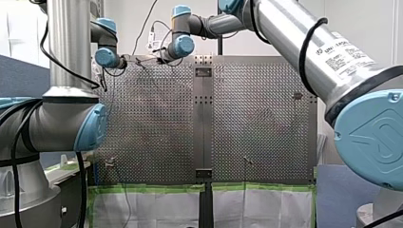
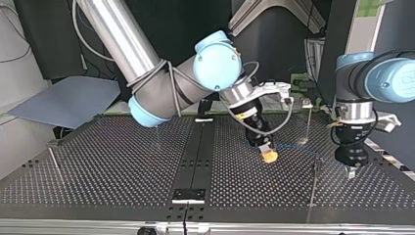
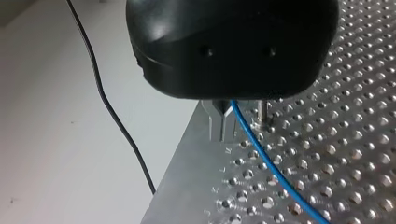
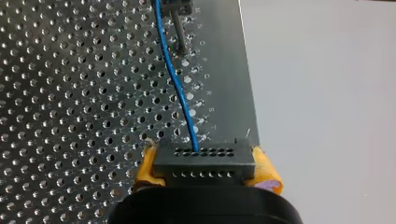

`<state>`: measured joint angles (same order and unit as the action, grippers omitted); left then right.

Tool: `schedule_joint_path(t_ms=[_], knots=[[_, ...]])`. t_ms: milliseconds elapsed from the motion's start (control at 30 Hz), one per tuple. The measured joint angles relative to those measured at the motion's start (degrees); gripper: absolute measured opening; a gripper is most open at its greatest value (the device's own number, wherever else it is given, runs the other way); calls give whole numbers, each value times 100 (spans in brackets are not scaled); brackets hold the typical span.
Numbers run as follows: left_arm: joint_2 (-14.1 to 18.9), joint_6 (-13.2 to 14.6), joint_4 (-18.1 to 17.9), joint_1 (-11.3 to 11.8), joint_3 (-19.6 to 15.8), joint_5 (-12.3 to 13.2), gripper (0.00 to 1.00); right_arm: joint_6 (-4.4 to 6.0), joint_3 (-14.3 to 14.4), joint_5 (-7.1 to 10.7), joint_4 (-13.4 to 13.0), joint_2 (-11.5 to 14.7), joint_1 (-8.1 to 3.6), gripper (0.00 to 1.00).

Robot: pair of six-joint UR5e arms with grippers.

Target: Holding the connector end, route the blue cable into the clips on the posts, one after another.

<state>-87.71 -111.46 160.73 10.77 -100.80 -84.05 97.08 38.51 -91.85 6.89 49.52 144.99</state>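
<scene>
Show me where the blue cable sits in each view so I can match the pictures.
Front view: too small to make out.
Top view: the blue cable is a faint line, I think, between the yellow pads and my left gripper.
Left wrist view: the cable runs out from under my left gripper.
Right wrist view: the cable leaves the connector and runs ahead past a post.
Landmark: the yellow pads, in the top and right wrist views.

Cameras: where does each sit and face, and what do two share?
Front view: behind and above the shoulders, over the perforated table; my left arm and my right arm at the sides.
Top view: across the table, facing the arms; sides crossed.
Left wrist view: on my left arm, looking along the left gripper at the blue cable.
Right wrist view: on my right arm; right gripper holds the connector.
Shared: both wrist views show the blue cable and a post.
</scene>
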Motion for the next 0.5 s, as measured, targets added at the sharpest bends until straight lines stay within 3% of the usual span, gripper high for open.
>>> schedule_joint_path(t_ms=[500], knots=[[-201,-229,-226,-61,128,130,0,5,-12,0,3,-8,-186,0]])
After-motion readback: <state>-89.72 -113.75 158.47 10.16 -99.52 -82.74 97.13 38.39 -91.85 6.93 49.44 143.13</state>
